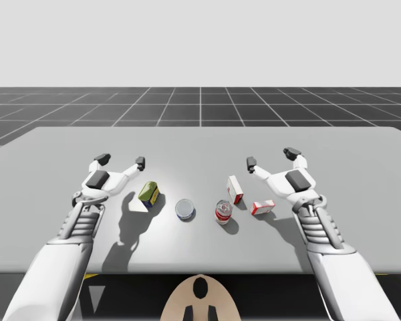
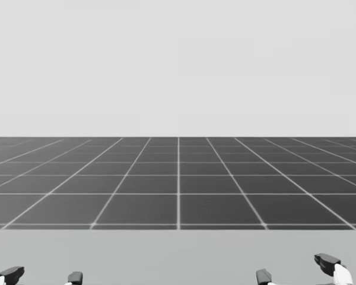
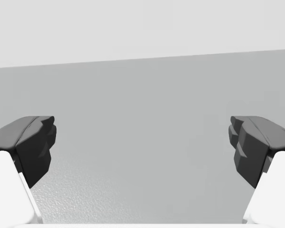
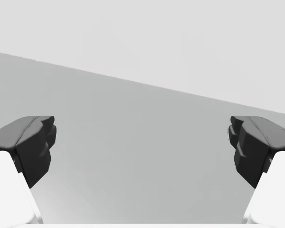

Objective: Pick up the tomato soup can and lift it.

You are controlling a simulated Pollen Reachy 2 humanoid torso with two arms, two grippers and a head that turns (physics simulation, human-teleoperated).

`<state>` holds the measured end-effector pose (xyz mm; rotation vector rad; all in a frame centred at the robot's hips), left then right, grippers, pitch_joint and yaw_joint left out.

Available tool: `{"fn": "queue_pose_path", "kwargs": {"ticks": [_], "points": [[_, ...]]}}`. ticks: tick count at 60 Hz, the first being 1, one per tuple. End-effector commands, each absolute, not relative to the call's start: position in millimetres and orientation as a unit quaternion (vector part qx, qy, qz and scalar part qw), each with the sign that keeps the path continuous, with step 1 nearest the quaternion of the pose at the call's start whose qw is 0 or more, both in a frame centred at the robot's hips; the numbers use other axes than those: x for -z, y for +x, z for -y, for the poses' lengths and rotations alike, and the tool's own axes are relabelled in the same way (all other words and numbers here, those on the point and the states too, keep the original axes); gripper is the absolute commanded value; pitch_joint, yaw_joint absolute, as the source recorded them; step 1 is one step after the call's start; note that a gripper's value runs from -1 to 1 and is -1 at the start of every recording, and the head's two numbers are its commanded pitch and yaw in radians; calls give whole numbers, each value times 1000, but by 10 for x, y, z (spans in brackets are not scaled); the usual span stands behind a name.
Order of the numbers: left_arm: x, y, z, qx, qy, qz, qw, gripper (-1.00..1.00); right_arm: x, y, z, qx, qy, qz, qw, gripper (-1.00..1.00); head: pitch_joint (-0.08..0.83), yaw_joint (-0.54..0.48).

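My left gripper (image 1: 121, 160) is hovering over the table (image 1: 361, 154), jaws wide apart and empty. Rightwards a green-and-yellow can (image 1: 149, 193) is lying tilted, then a low blue round can (image 1: 185, 209) is sitting flat. The tomato soup can (image 1: 224, 211) is standing upright next, just nearer me than an upright red-and-white box (image 1: 234, 189), with a flat red-and-white box (image 1: 262, 207) beside it. My right gripper (image 1: 272, 158) is hanging agape, holding nothing. I judge the reach is not yet beginning: the right arm, being nearer, needs drawing back and inward, then lowering around the can, sparing both boxes.
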<state>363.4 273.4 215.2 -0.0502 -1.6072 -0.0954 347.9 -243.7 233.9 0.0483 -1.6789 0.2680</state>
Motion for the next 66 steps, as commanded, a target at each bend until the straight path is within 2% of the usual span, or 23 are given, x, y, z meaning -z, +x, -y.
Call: {"fn": "queue_pose_path", "kwargs": {"ticks": [1, 13, 44, 53, 66], "points": [[-2152, 3629, -2723, 46, -22, 720, 692, -1000, -2319, 3470, 2422, -110, 19, 745, 657, -1000, -10, 2], [-2157, 3620, -2725, 46, -22, 720, 692, -1000, -2337, 3485, 2419, -110, 18, 742, 661, -1000, 46, 12], [-2228, 3584, -2740, 40, -41, 731, 680, -1000, -2337, 3504, 2413, -110, 10, 743, 660, -1000, 491, -7], [-2267, 3549, -2739, 40, -45, 739, 671, -1000, -2340, 3504, 2410, -109, 11, 743, 661, -1000, 560, -31], [-2324, 3481, -2723, 39, -55, 752, 656, -1000, -2343, 3503, 2401, -108, 13, 743, 660, -1000, 659, -120]]}}
